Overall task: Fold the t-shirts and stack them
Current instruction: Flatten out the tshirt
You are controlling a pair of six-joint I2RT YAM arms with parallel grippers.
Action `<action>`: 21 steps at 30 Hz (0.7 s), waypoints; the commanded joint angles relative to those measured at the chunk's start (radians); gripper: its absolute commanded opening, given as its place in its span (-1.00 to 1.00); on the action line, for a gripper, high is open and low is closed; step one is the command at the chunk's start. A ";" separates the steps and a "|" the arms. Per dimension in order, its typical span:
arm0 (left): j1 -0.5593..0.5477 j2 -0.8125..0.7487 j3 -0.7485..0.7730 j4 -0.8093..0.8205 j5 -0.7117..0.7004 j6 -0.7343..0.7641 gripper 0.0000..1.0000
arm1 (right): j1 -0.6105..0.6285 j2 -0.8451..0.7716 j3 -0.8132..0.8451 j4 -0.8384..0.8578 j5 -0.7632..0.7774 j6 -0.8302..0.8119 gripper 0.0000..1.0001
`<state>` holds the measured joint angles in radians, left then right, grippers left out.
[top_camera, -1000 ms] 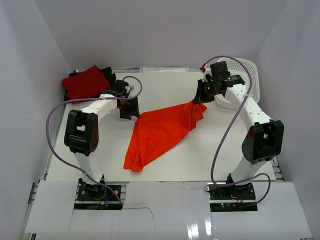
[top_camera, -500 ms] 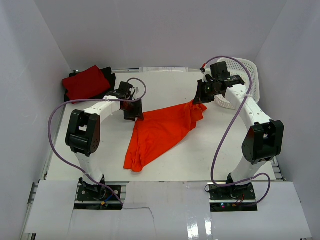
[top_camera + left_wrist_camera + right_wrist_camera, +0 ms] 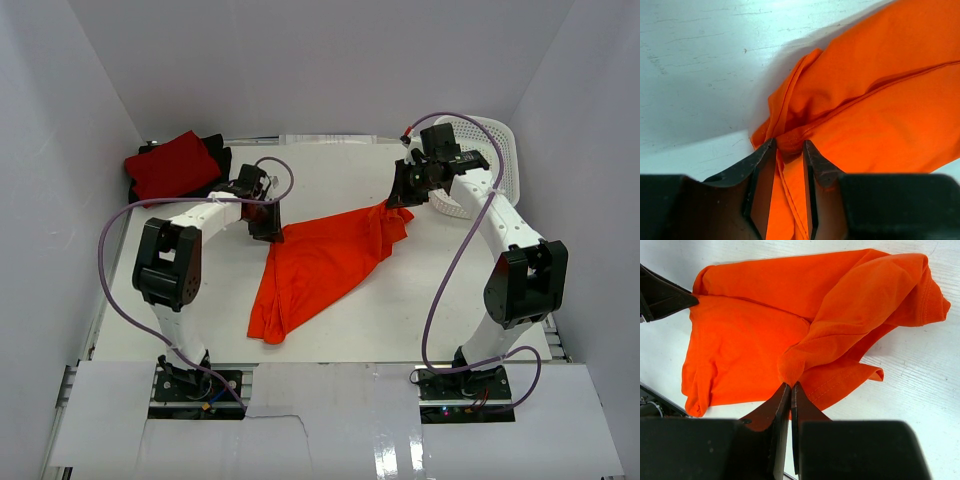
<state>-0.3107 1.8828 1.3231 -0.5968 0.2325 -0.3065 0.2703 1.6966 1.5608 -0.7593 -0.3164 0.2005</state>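
Observation:
The bright orange t-shirt (image 3: 320, 262) lies crumpled and stretched diagonally across the table middle. My left gripper (image 3: 268, 228) is down at its upper left corner. In the left wrist view its jaws (image 3: 789, 145) stand partly open astride a bunched fold of the orange t-shirt (image 3: 865, 100), with a gap still showing between them. My right gripper (image 3: 398, 198) is shut on the shirt's upper right end. The right wrist view shows its jaws (image 3: 791, 385) pinching a peak of the orange t-shirt (image 3: 765, 340). A folded crimson t-shirt (image 3: 172, 165) rests on a black one (image 3: 218, 158) at the back left.
A white perforated basket (image 3: 495, 160) stands at the back right, just behind the right arm. White walls close in the table on three sides. Purple cables loop from both arms above the table.
My left gripper has shifted right onto the orange shirt's corner and its jaws have narrowed around the fold. The right gripper has kept its hold and barely moved.

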 commanded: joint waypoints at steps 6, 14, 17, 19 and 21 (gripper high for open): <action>-0.004 -0.017 0.011 0.014 0.051 0.006 -1.00 | 0.003 -0.041 0.018 -0.003 -0.007 -0.012 -0.85; 0.007 -0.248 0.060 -0.015 0.003 -0.045 -1.00 | 0.035 -0.037 -0.034 -0.009 -0.059 -0.058 -0.85; 0.054 -0.353 0.117 -0.087 -0.154 -0.094 -1.00 | 0.107 -0.015 -0.096 -0.003 -0.058 -0.076 -0.85; 0.105 -0.399 0.160 -0.133 -0.202 -0.108 -1.00 | 0.142 0.005 -0.117 0.009 -0.038 -0.075 -0.85; 0.133 -0.467 0.177 -0.153 -0.286 -0.114 -1.00 | 0.176 0.020 -0.117 0.024 -0.032 -0.069 -0.85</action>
<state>-0.2321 1.5261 1.4475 -0.6960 0.1101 -0.3847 0.4034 1.7054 1.4471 -0.7605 -0.3420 0.1501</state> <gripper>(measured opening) 0.009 0.080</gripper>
